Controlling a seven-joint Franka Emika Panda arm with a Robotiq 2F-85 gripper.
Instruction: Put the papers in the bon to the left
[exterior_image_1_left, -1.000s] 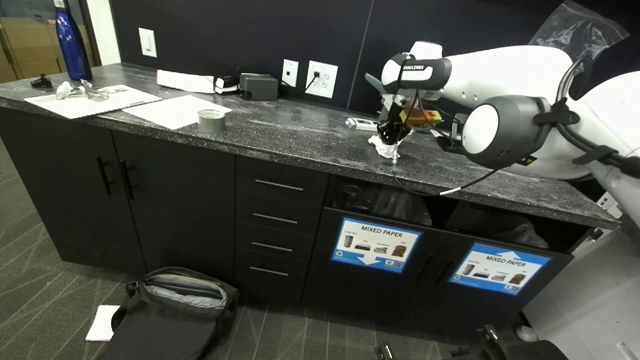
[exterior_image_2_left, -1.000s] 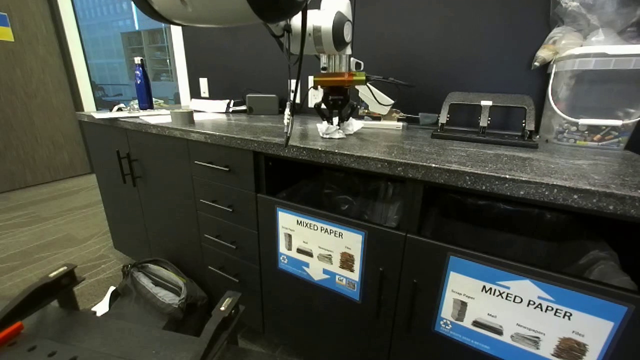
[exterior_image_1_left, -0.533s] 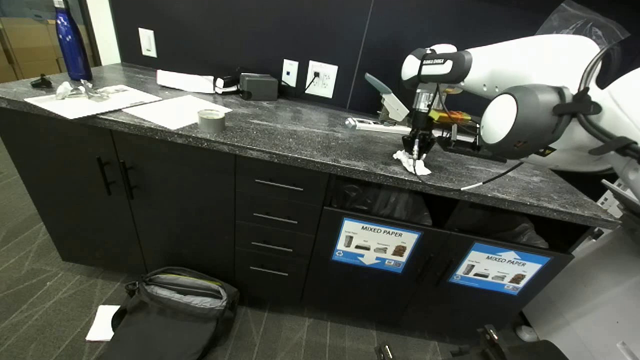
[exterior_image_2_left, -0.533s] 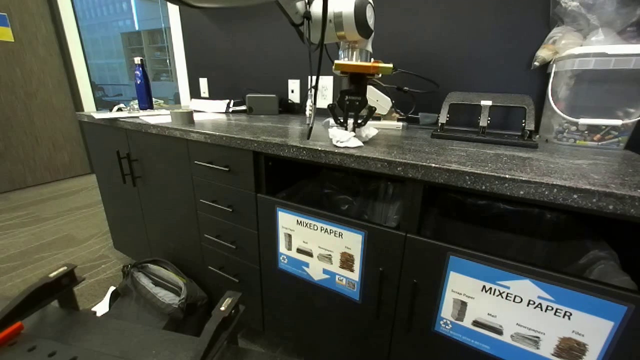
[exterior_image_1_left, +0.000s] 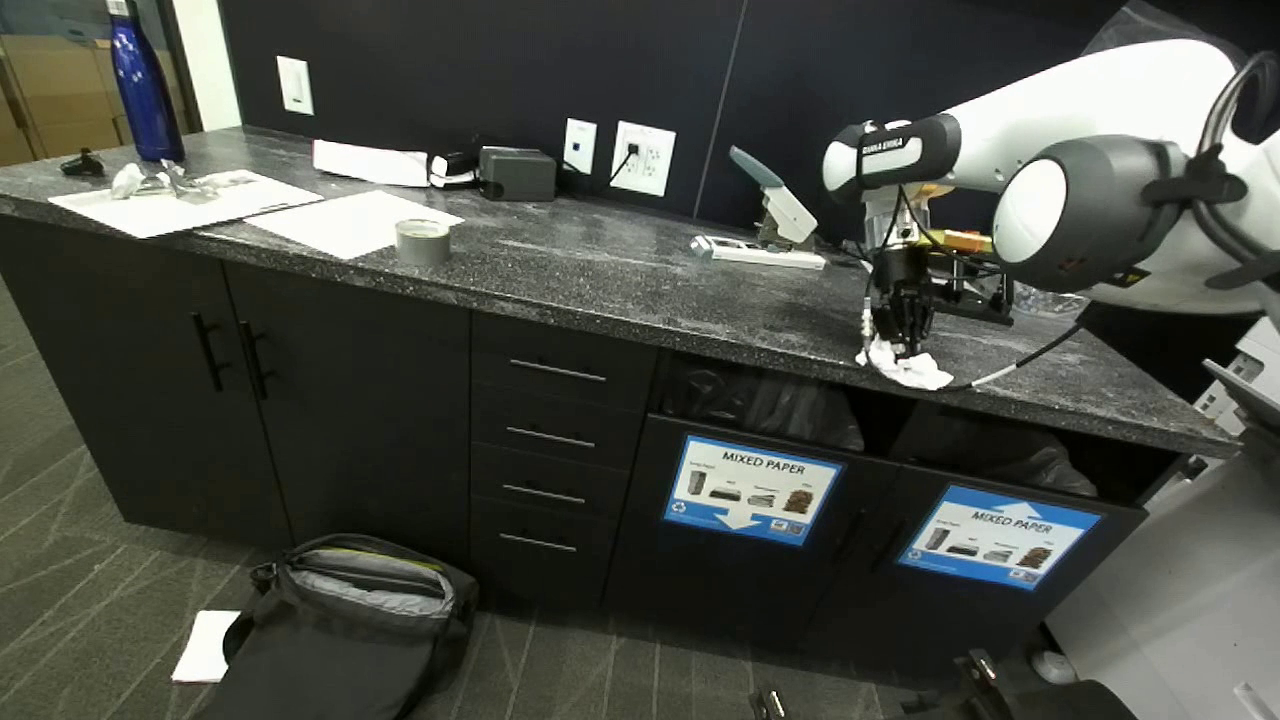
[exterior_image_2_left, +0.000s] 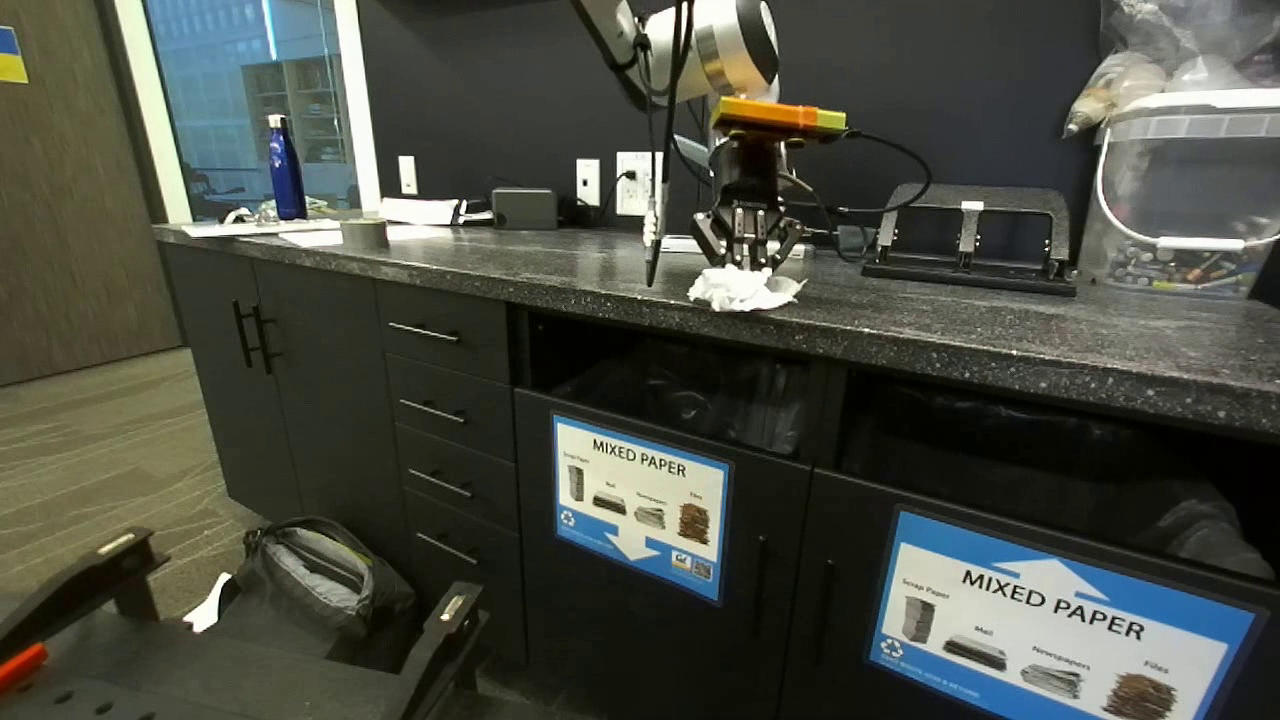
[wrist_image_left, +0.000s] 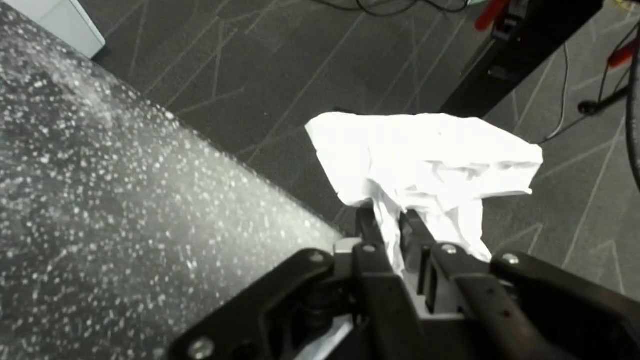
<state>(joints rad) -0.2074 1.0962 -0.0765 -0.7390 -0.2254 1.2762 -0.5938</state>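
Observation:
My gripper (exterior_image_1_left: 905, 345) is shut on a crumpled white paper (exterior_image_1_left: 912, 370), seen in both exterior views. In an exterior view the gripper (exterior_image_2_left: 748, 262) points down with the paper (exterior_image_2_left: 745, 291) below its fingertips, near the counter's front edge. In the wrist view the fingers (wrist_image_left: 389, 220) pinch a fold of the paper (wrist_image_left: 425, 150), with floor behind it. The left bin (exterior_image_1_left: 630, 540) and its open slot with a dark bag (exterior_image_1_left: 800, 405) lie below the counter, left of the gripper. The left bin also shows in an exterior view (exterior_image_2_left: 660, 625). The bin's inside is mostly hidden.
The right bin (exterior_image_1_left: 960, 610) stands beside the left bin. The counter (exterior_image_1_left: 600, 270) overhangs both slots. A stapler (exterior_image_1_left: 785, 215), tape roll (exterior_image_1_left: 423, 243), flat sheets (exterior_image_1_left: 350, 220), hole punch (exterior_image_2_left: 968, 275) and clear bucket (exterior_image_2_left: 1190, 200) stand on it. A backpack (exterior_image_1_left: 340, 640) lies on the floor.
My gripper has moved along the counter to the right in both exterior views and toward its front edge. The crumpled paper has moved with it.

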